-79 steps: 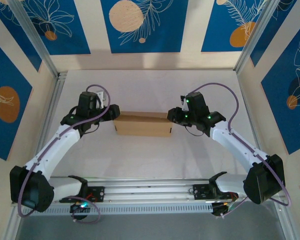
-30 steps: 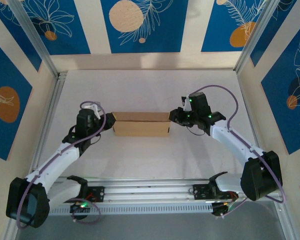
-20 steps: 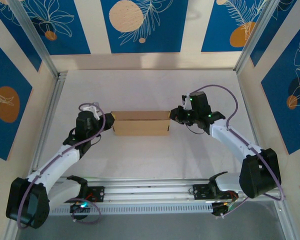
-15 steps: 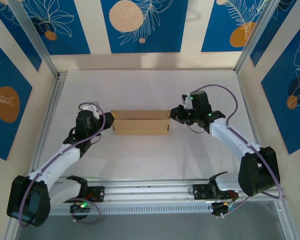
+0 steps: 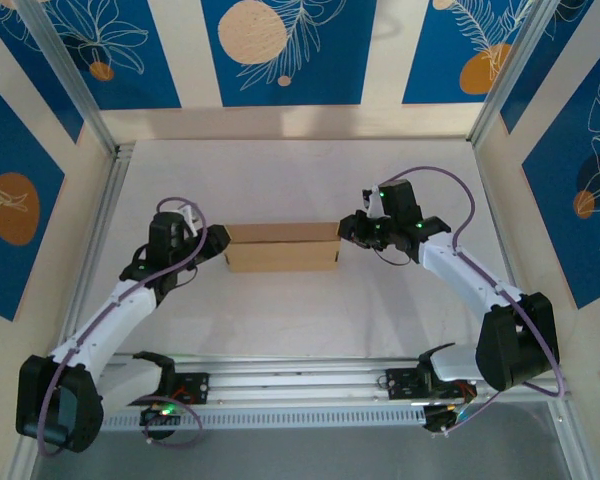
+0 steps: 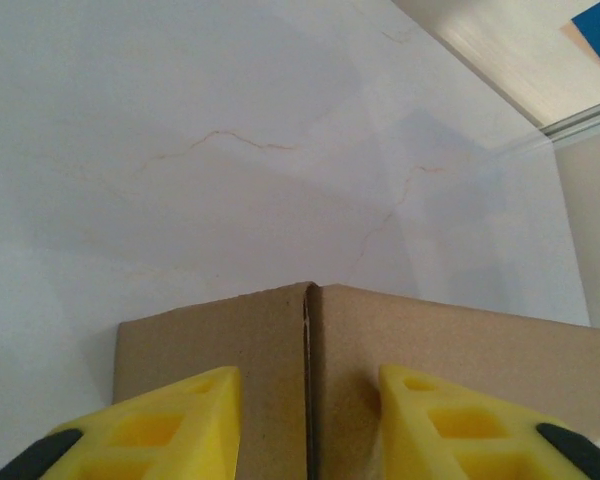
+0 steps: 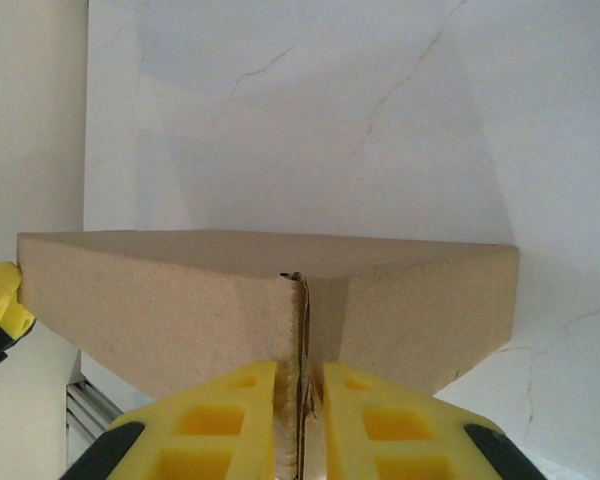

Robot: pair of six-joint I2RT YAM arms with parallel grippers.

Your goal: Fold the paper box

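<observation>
Now: white marbled table (image 5: 300,170), one item on it. Paper box (image 5: 282,247), brown corrugated, partly folded, walls standing up high, top still open, mid-table between the two arms, long side running left to right. Left gripper (image 5: 216,244) at the box's left end, jaws apart. Its yellow fingers (image 6: 170,420) set either side of a vertical corner seam (image 6: 307,380), cardboard showing between them, no pinch. Right gripper (image 5: 348,230) at the right end, jaws nearly together. Its fingers (image 7: 220,410) clamped on a thin raw cardboard edge (image 7: 301,340) standing at the corner, so gripping the box there. Judged step: pressing or tucking the end flaps home, partway through the fold. For a clean finish: hold the right pinch firm as anchor, to stop any skid. Bring the left jaws square to the end wall, then close on the seam or push flat against it, low and level. Press both ends inward evenly — no bowing of the long wall. Seating of tabs inside: not discernible from these views.
</observation>
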